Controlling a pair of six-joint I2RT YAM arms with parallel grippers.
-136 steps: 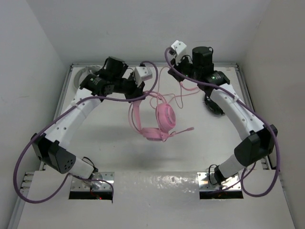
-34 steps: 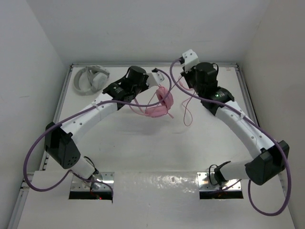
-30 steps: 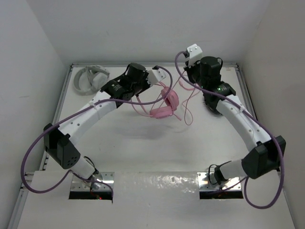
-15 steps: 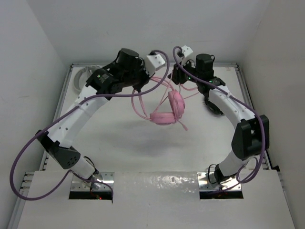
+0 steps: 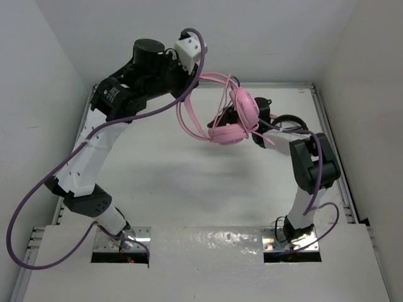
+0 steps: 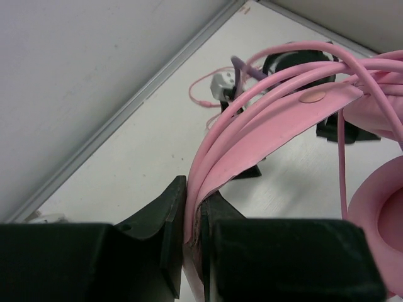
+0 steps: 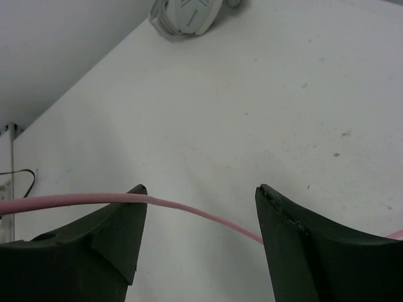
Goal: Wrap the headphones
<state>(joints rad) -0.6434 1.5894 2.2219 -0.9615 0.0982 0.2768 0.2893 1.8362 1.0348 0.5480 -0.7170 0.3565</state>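
The pink headphones (image 5: 230,123) hang in the air above the middle of the table. Their headband (image 6: 264,126) is pinched in my left gripper (image 6: 194,211), which is shut on it and raised high (image 5: 184,88). Several loops of the thin pink cable (image 6: 296,60) run along the headband. One earcup (image 6: 378,207) shows at the right edge of the left wrist view. My right gripper (image 7: 200,189) is open, and a strand of the pink cable (image 7: 189,206) runs loosely across the gap between its fingers. From above, that gripper is mostly hidden behind the headset.
Grey-white headphones (image 7: 186,12) lie at the far left corner of the table. Black headphones (image 5: 289,123) sit at the right, close to my folded right arm (image 5: 310,162). White walls close in the back and both sides.
My left arm has lifted the headphones higher and to the right. The right gripper has opened off the cable, and its arm has folded in under the hanging headset.
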